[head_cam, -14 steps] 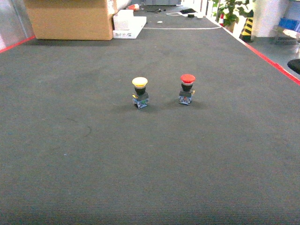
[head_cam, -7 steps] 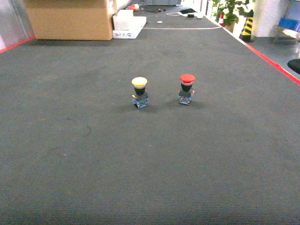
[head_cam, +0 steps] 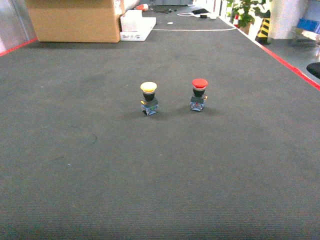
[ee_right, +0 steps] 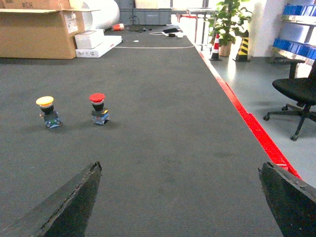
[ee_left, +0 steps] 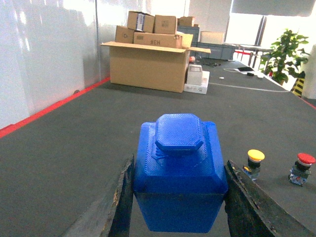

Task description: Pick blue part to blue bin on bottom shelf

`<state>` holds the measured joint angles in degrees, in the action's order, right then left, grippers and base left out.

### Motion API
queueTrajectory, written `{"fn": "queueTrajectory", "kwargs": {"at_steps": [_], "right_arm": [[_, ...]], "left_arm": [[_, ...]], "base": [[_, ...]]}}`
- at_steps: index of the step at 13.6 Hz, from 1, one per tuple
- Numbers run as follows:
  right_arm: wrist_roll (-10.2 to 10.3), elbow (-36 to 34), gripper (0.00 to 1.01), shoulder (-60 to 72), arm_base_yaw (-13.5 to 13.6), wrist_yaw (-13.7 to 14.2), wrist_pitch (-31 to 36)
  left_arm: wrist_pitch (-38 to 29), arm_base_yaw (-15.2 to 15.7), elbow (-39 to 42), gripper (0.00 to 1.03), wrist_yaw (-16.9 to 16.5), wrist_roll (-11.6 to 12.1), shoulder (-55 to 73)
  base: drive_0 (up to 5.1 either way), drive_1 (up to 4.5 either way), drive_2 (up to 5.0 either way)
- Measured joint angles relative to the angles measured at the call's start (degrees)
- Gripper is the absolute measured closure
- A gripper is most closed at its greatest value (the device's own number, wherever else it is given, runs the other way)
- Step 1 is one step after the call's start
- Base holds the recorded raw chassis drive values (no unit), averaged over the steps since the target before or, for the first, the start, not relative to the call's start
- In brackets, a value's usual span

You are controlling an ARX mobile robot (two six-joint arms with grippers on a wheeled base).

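Hardly anything has shifted since a second ago: in the head view the two push-buttons are seen a touch higher and to the left of their earlier places, and nothing else is changed.

Nearest the camera, the blue part (ee_left: 179,177) is held clamped between the two fingers (ee_left: 121,200) of the left gripper (ee_left: 177,205), upright, with its octagonal cap on top, above the dark carpet (head_cam: 160,175). The right gripper (ee_right: 180,197) is seen with its jaws spread wide apart and nothing between them, over bare carpet.

Farther off, a yellow-capped push-button (head_cam: 149,98) and a red-capped push-button (head_cam: 199,94) are stood upright side by side on the carpet, apart from each other. A red floor line (ee_right: 247,123) is run along the carpet's right edge, and an office chair (ee_right: 296,94) is placed beyond it.

At the far end, a large cardboard box (ee_left: 148,64) with smaller boxes on it is set, a white box (head_cam: 136,27) beside it, and a potted plant (ee_right: 228,19) is seen at the right.
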<state>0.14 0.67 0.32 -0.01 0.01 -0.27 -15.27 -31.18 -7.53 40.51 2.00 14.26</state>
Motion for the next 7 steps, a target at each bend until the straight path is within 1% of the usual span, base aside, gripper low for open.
{"fn": "queueTrajectory", "kwargs": {"at_steps": [2, 7], "right_arm": [[0.0, 0.0, 0.03, 0.0, 0.0, 0.0, 0.0], [0.0, 0.0, 0.03, 0.0, 0.0, 0.0, -0.1]], "left_arm": [[0.0, 0.0, 0.0, 0.61, 0.0, 0.0, 0.3], [0.0, -0.1, -0.3, 0.61, 0.0, 0.0, 0.1]], "base": [[-0.1, -4.24, 4.1], [0.0, 0.00, 0.0]]}}
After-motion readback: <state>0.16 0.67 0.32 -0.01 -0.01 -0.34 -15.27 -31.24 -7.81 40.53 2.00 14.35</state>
